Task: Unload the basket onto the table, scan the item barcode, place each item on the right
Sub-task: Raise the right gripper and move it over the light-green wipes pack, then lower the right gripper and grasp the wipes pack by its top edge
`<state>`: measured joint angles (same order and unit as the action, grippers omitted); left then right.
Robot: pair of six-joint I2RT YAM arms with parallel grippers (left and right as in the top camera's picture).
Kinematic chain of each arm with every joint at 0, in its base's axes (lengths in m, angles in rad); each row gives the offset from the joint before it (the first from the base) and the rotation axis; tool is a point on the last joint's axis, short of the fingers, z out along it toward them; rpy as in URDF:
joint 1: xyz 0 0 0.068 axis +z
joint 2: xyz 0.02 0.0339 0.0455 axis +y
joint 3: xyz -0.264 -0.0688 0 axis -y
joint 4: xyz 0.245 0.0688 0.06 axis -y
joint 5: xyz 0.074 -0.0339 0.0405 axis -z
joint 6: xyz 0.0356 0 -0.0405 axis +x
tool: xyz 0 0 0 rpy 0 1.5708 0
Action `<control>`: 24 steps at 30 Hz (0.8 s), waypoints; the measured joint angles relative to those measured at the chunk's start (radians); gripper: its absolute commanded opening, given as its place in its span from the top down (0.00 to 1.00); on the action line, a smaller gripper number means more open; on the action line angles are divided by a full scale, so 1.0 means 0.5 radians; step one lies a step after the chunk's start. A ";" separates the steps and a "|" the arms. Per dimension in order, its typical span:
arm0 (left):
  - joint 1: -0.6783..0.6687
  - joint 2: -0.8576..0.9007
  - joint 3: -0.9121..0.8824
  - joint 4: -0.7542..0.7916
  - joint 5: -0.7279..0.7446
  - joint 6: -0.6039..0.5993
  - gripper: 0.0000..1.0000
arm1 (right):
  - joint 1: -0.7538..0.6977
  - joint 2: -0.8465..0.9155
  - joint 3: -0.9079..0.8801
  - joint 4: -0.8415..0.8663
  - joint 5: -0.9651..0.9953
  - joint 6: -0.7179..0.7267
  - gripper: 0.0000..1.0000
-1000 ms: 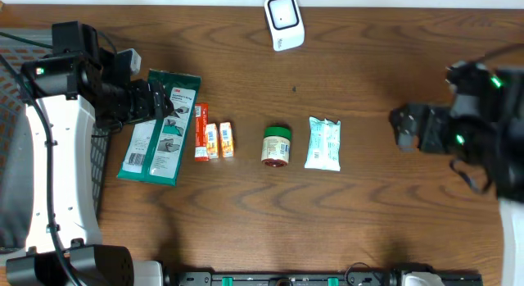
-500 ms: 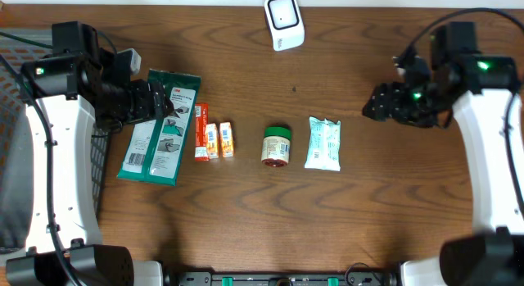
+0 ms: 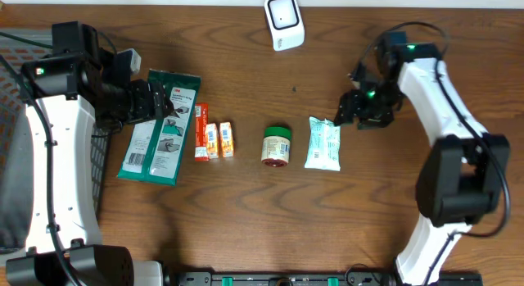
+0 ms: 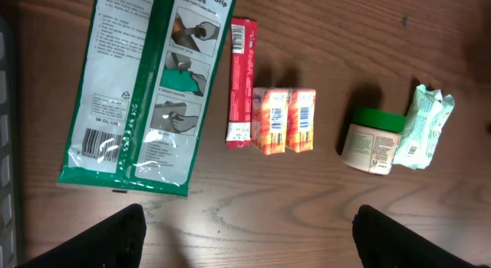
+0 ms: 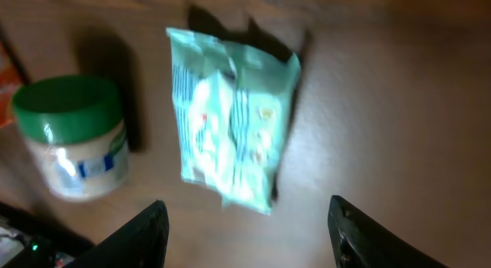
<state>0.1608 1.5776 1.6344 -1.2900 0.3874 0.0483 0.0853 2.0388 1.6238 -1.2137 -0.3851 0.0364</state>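
While your right fingers (image 5: 142,237) hover open by the green pouch (image 5: 230,137), they grip nothing. Your left fingers (image 4: 100,241) are open too.

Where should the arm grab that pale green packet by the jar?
Probably across the middle of the pale green packet, from straight above, a finger on each long edge: it lies flat and is narrow that way. The jar stands apart, leaving room.

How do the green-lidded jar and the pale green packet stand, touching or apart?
Apart. The overhead view shows a strip of bare table between the jar and the packet; the right wrist view shows the same gap.
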 measured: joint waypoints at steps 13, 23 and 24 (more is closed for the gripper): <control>0.000 0.000 0.000 0.000 0.000 0.000 0.13 | 0.108 0.143 -0.243 0.488 -0.059 -0.052 0.42; 0.000 -0.001 0.000 -0.001 0.000 0.000 0.13 | 0.107 0.071 -0.488 0.834 -0.136 -0.038 0.48; 0.000 -0.001 0.000 -0.001 0.000 0.000 0.13 | 0.107 0.070 -0.488 0.835 -0.137 -0.037 0.48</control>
<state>0.1608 1.5772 1.6344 -1.2903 0.3874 0.0483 0.1387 2.0739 1.3796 -0.7963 -0.4534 0.0177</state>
